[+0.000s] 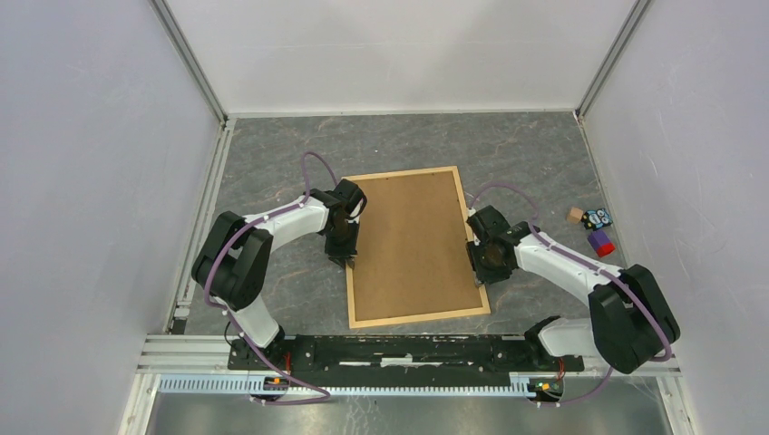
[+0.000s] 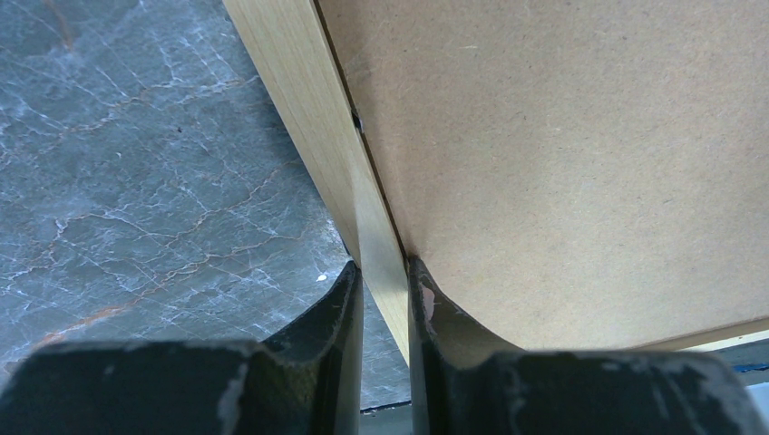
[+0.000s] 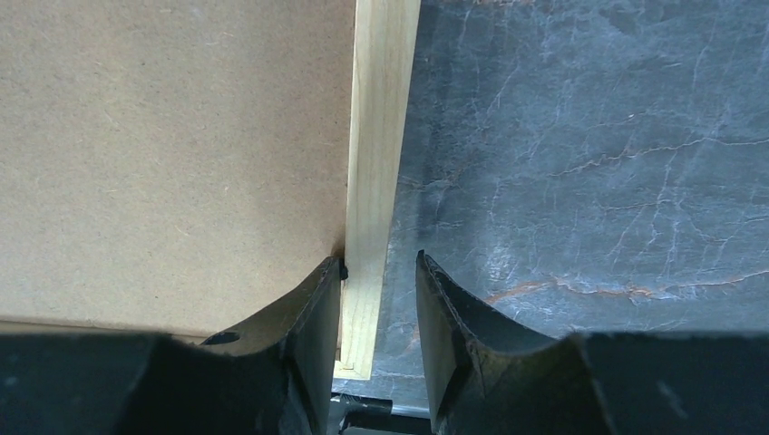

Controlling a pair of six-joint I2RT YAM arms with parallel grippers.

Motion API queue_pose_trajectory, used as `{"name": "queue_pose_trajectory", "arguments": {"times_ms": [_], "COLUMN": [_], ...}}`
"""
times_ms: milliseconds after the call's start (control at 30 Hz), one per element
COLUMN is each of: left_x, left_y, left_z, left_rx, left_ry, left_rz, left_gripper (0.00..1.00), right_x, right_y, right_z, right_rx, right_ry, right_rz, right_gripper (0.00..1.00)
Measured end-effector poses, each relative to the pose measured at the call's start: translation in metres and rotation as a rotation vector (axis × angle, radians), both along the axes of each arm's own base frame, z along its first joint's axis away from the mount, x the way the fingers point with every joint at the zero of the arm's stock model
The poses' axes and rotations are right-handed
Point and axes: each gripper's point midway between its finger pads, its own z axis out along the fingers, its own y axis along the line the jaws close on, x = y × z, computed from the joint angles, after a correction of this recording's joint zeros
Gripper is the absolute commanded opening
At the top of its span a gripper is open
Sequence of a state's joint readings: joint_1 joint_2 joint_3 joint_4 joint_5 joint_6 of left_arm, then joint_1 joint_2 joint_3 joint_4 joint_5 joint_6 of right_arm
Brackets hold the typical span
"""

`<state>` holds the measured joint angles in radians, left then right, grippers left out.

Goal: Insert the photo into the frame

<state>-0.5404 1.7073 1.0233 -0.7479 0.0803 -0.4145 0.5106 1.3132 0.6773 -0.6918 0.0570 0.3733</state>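
- Frame: one rectangle of thin pale wood strips, lying flat on the grey marbled table between the two grippers.
- Board: one plain brown fibre sheet, matte, filling the frame.
- Left gripper: black fingers pinch the frame's left strip, one on each side.
- Right gripper: straddles the frame's right strip by its near corner. The inner finger touches the wood and the outer stands clear, so the fingers are parted.
- Three small toys right of the frame: tan cube, blue-black piece, purple-red cylinder.
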Motion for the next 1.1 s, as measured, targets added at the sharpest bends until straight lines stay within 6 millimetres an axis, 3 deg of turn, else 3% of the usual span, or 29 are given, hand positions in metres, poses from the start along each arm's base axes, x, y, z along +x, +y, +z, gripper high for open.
{"name": "queue_pose_trajectory", "arguments": {"times_ms": [400,1100], "left_x": [0.0,0.0], "left_y": [0.0,0.0], "left_z": [0.0,0.0], "left_rx": [0.001,0.001], "left_ry": [0.001,0.001], "left_rz": [0.0,0.0], "left_gripper": [0.02,0.02], "right_x": [0.0,-0.001], "right_y": [0.003,-0.003], "right_z": [0.01,0.005], "right_rx": [0.001,-0.048], "right_ry": [-0.018,-0.009], "right_rz": [0.014,0.015], "right_gripper": [0.43,0.42]}}
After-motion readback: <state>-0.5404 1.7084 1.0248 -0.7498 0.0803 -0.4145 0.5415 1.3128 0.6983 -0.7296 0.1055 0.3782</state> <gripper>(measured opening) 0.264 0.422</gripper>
